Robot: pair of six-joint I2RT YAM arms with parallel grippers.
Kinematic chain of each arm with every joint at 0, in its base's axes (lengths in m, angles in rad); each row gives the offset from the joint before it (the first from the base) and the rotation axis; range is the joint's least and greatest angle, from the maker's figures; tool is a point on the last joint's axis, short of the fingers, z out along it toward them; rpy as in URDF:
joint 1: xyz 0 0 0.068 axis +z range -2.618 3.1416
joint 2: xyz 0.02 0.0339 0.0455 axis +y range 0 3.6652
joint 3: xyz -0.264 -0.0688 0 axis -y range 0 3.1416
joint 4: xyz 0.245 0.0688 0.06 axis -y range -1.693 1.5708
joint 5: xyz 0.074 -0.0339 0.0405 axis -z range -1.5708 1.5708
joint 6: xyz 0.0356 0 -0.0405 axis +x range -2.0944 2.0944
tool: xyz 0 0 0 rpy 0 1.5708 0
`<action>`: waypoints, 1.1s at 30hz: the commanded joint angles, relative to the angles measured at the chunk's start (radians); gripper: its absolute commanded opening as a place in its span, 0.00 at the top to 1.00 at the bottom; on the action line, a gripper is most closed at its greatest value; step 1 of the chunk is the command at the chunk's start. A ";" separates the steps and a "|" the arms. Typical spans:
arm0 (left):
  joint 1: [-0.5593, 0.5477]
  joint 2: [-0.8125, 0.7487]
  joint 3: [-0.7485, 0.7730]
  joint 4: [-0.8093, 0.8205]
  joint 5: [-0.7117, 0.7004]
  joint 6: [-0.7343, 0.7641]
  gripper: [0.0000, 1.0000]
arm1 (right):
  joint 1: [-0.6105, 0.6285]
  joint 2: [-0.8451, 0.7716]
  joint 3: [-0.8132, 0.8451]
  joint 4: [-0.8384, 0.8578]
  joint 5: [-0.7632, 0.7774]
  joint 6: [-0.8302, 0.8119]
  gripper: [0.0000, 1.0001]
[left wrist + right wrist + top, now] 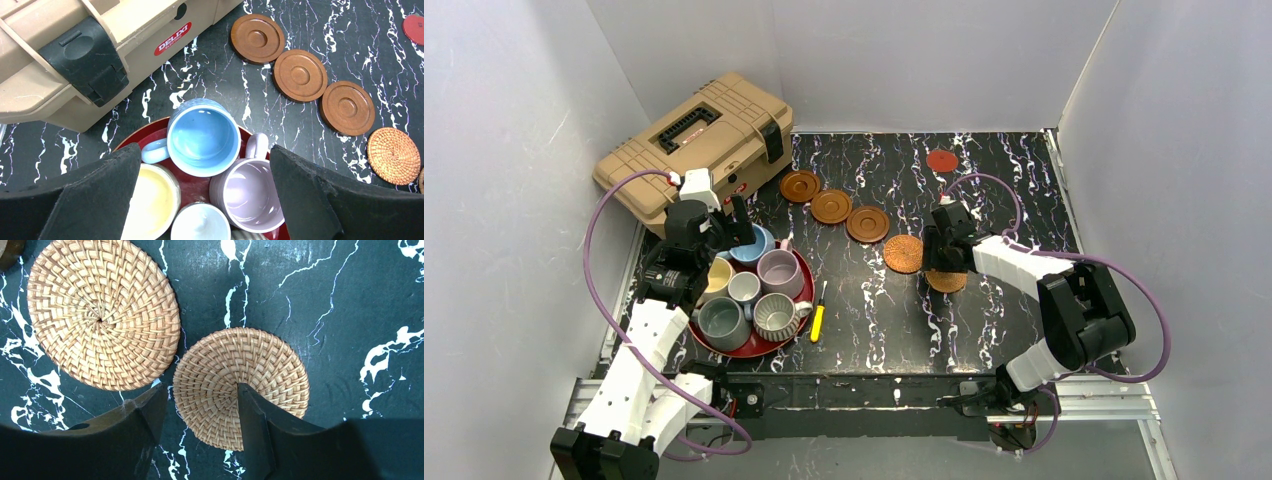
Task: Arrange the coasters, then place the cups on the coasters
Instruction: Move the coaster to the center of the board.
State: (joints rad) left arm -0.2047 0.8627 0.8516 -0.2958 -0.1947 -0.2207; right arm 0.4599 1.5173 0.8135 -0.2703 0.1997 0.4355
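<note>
Black marbled counter (984, 320): your left pincer (205, 150) hangs spread wide over six cups (781, 272) crowded on the red tray (759, 349). Your right pincer (201, 387) stands parted over one woven coaster (260, 365), its twin (100, 315) just beside, near three wooden coasters (831, 207) and a small red coaster (941, 160).

Free: bare table (874, 320) right of screwdriver (818, 318) | Blocked: mugs (780, 272) packed on tray (754, 351)

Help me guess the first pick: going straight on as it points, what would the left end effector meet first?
Most likely the light blue cup, framed in the middle of the open left end effector; depth is unclear.
</note>
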 commanded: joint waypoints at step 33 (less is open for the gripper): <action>0.005 -0.004 0.021 -0.012 -0.001 0.000 0.01 | -0.031 -0.116 -0.032 -0.054 -0.073 0.075 0.30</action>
State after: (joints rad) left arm -0.2047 0.8627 0.8516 -0.2966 -0.1951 -0.2207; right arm 0.4526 1.4387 0.8032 -0.3569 0.1658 0.4828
